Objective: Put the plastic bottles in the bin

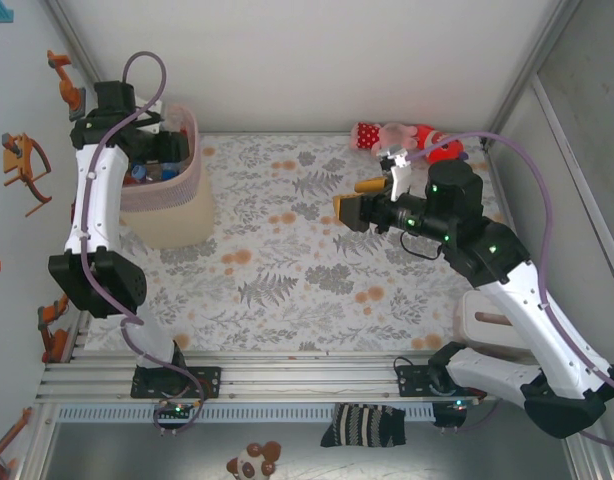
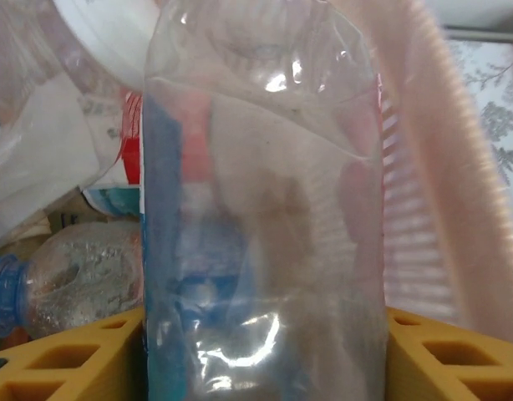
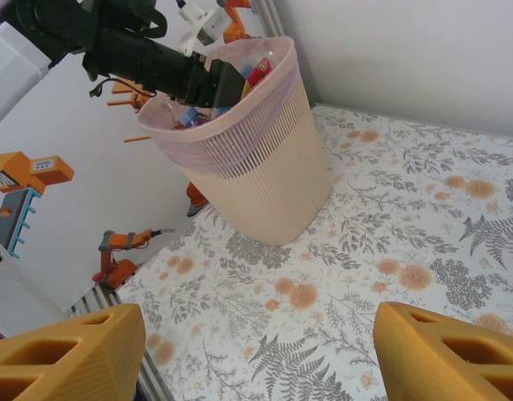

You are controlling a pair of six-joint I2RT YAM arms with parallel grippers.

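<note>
Left end effector (image 2: 265, 347) is in the pink bin (image 3: 265, 167), far left, with a clear bottle (image 2: 265, 209) between its fingers (image 2: 64, 359); can't tell if clamped or freed. Open wide, then lift straight up. Right end effector (image 3: 256, 351) released, empty.

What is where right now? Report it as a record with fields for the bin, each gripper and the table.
bin: pale pink basket, far left of table, bottles inside
left gripper: at the bin's mouth, clear bottle between its fingers; gripped or released, cannot tell
right gripper: open, empty, above mid-table
table: floral cloth; plush toy at far edge, white box near right
</note>
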